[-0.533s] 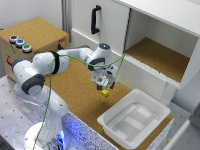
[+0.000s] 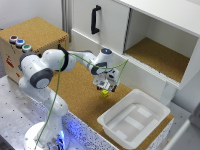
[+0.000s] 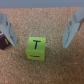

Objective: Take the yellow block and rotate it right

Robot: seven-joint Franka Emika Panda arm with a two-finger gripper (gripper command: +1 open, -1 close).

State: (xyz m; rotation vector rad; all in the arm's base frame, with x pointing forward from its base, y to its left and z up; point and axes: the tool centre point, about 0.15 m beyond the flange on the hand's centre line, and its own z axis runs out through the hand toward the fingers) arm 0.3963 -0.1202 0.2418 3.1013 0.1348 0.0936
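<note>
Wrist view: block (image 3: 36,48) on cork surface (image 3: 50,70), between the fingers of the gripper (image 3: 42,30), spread wide, not touching. Not yet grasped; grasp and rightward rotation remain.

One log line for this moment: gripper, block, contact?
gripper: open, fingers either side of block | yellow block: on cork surface, T mark facing wrist camera | contact: none visible | white tub: apart from block

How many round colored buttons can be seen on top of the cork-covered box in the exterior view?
3. They sit in a row at the box's top corner toward the exterior view's left: a red-purple button, a blue button and a green button. None looks hidden.
</note>
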